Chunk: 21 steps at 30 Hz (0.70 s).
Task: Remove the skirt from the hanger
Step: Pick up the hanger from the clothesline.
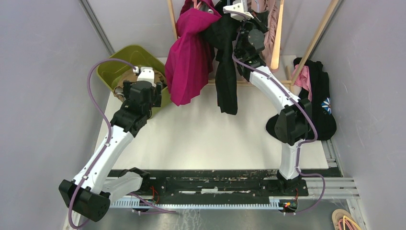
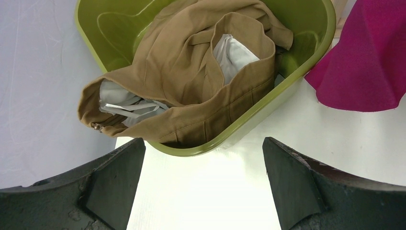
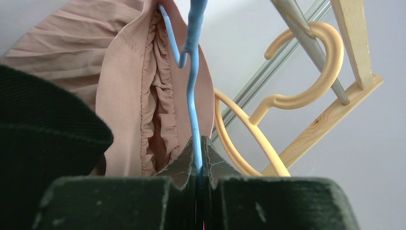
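A pale pink pleated skirt [image 3: 129, 86] hangs on a thin blue hanger [image 3: 191, 96] at the rack. My right gripper [image 3: 197, 143] is shut on the blue hanger's wire, just below the skirt's gathered waistband. In the top view the right gripper [image 1: 242, 14] is up among the hanging clothes, next to the pink skirt [image 1: 274, 28]. My left gripper [image 2: 203, 158] is open and empty above the table, just short of the green bin [image 2: 249, 120]. In the top view the left gripper [image 1: 143, 79] sits by the green bin [image 1: 125, 55].
A tan garment [image 2: 191, 72] lies in the green bin. A magenta garment [image 1: 189, 57] and a black one [image 1: 225, 62] hang from the wooden rack [image 1: 313, 40]. An empty yellow hanger [image 3: 287, 96] hangs on the rail. Dark clothes [image 1: 318, 96] lie piled at the table's right.
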Each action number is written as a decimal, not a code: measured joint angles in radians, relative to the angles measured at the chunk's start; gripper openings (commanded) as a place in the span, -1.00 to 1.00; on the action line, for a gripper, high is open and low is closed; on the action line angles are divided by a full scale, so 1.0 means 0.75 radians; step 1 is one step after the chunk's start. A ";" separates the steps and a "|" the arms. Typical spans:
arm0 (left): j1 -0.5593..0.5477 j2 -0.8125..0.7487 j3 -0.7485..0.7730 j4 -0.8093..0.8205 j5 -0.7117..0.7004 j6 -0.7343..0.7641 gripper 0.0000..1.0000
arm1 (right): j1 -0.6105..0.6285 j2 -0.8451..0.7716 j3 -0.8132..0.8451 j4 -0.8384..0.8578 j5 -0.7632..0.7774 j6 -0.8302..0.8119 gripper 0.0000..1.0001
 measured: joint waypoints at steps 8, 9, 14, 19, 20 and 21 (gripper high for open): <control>0.000 0.009 -0.008 0.002 0.026 0.000 0.98 | 0.039 -0.115 -0.181 -0.006 0.004 0.015 -0.99; 0.000 0.010 -0.008 0.002 0.030 0.000 0.98 | 0.047 -0.140 -0.212 -0.008 0.004 0.023 -0.98; 0.000 0.012 -0.008 0.003 0.031 0.000 0.97 | 0.081 -0.281 -0.349 -0.121 0.014 0.100 -0.99; 0.000 0.012 -0.008 0.003 0.033 0.001 0.95 | 0.091 -0.433 -0.456 -0.335 0.014 0.237 -0.99; 0.000 0.012 -0.008 0.003 0.043 0.001 0.94 | 0.091 -0.462 -0.467 -0.390 0.012 0.266 -0.99; 0.000 0.012 -0.008 0.003 0.057 0.001 0.93 | 0.091 -0.491 -0.476 -0.453 0.009 0.298 -0.99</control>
